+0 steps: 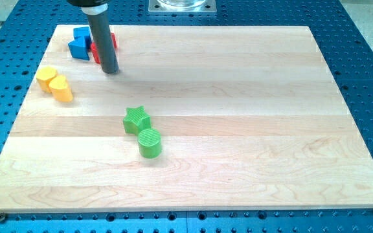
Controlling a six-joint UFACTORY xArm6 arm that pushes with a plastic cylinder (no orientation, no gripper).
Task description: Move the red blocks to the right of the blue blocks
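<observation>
Two blue blocks [80, 43] sit close together at the view's top left of the wooden board [238, 129]; their shapes are hard to make out. Red blocks [113, 41] lie just to the right of the blue ones, mostly hidden behind the dark rod, so their shapes and number cannot be told. My tip [110, 70] rests on the board just below and slightly right of the red blocks, close to them; whether it touches them cannot be told.
Two yellow blocks [54, 83] sit side by side near the board's left edge. A green star [136, 119] and a green cylinder [150, 142] stand close together left of the board's centre. A blue perforated table [368, 58] surrounds the board.
</observation>
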